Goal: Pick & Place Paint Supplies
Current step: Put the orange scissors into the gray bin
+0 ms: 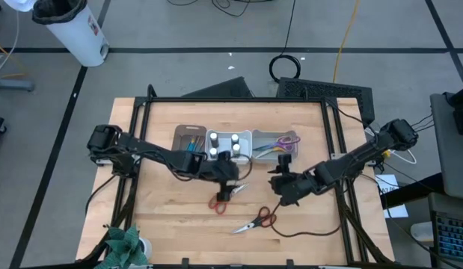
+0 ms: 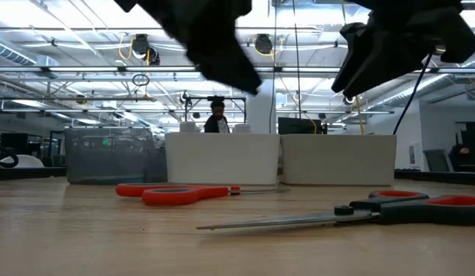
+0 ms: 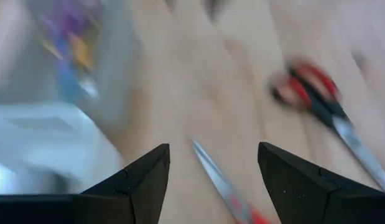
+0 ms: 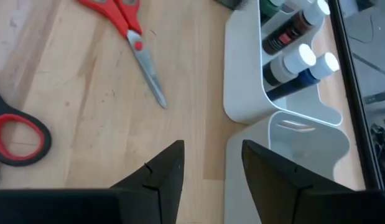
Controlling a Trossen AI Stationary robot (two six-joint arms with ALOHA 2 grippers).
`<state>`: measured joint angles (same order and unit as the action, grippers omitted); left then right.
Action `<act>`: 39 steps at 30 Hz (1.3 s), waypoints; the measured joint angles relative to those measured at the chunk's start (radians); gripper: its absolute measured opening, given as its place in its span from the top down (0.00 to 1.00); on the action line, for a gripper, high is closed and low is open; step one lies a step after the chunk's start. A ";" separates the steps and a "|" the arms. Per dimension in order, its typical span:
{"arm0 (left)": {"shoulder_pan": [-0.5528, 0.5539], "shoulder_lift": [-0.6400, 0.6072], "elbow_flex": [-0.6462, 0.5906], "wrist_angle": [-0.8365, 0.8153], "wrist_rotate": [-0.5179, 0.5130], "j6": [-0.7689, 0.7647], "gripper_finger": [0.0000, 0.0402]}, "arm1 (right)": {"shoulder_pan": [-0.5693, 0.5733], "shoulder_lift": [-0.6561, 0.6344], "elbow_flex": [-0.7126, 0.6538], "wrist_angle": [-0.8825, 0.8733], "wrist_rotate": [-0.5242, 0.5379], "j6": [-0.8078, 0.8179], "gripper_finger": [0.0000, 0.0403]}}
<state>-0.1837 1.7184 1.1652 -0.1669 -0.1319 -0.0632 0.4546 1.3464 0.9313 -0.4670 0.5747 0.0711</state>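
left gripper (image 1: 230,170), fingers apart and empty, hovers above the red scissors (image 1: 224,198) near the table (image 1: 164,224) centre, blades pointing toward the bins, while the right gripper (image 1: 283,181) waits empty, fingers apart.

Three bins (image 1: 250,137), four bottles (image 1: 225,143)

1. Room evenly bright; ceiling strip lights (image 2: 84,31) run overhead in rows in the low view.
2. Arms there read as black silhouettes against those lights (backlit, no detail).
3. Table (image 1: 306,217) evenly lit from above; shadows soft and short.
4. Left wrist view heavily smeared: red-and-black scissors (image 3: 316,102) streaked.
5. Right wrist view sharp; white caps (image 4: 313,59) crisp.
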 joint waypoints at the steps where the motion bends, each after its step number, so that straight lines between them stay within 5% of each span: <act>1: -0.006 0.000 0.000 -0.050 0.035 -0.010 0.38 | 0.002 0.000 0.000 0.000 0.000 0.000 0.63; 10: -0.096 0.000 -0.001 -0.450 0.132 -0.173 0.38 | -0.007 0.000 0.000 0.000 0.001 -0.008 0.64; 20: -0.153 0.076 -0.041 -0.363 0.124 -0.305 0.38 | -0.010 0.000 0.000 0.054 0.002 -0.005 0.64; 27: -0.142 0.139 -0.040 -0.359 -0.041 -0.350 0.38 | -0.010 0.000 0.000 0.093 0.002 -0.005 0.65; 35: -0.123 0.185 -0.036 -0.354 0.010 -0.417 0.40 | -0.010 0.000 0.000 0.125 0.005 -0.012 0.65; 39: -0.124 0.195 -0.036 -0.351 0.026 -0.416 0.50 | -0.010 0.000 0.000 0.147 0.005 -0.012 0.66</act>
<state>-0.3080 1.9137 1.1294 -0.5178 -0.1061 -0.4793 0.4442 1.3464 0.9318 -0.3196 0.5797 0.0593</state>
